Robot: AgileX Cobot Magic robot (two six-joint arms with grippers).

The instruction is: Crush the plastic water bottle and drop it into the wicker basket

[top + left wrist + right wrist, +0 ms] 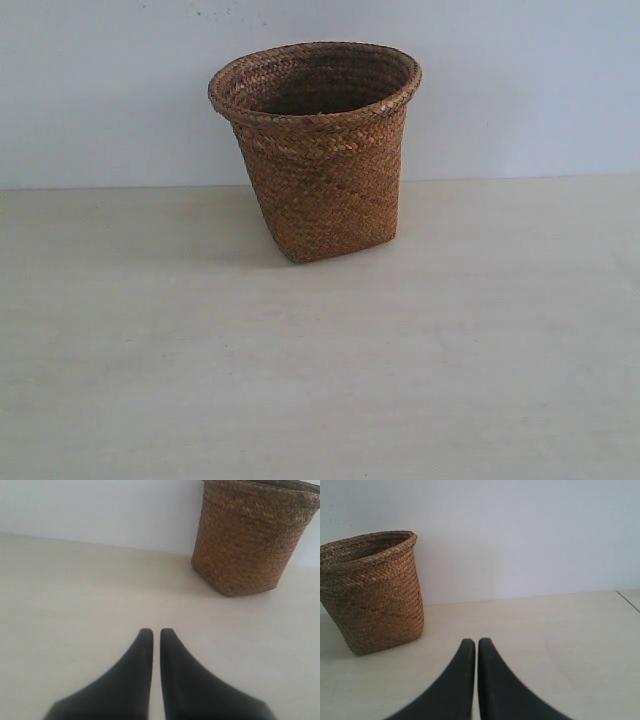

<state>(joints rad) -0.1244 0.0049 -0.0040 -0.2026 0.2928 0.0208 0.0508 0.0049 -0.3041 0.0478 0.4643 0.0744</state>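
Note:
The brown wicker basket (320,150) stands upright at the back middle of the table, its flared rim wide and its inside dark. The plastic water bottle shows in no view. My left gripper (153,630) is shut with nothing between its black fingers, well above bare tabletop, with the wicker basket (247,537) some way ahead of it. My right gripper (473,640) is also shut and empty, and the wicker basket (372,592) stands ahead of it to one side. Neither gripper appears in the exterior view.
A pale wooden table (320,380) stretches in front of the basket, with a light blue-white wall (100,80) right behind. In the right wrist view the table's edge (627,600) shows at the far side.

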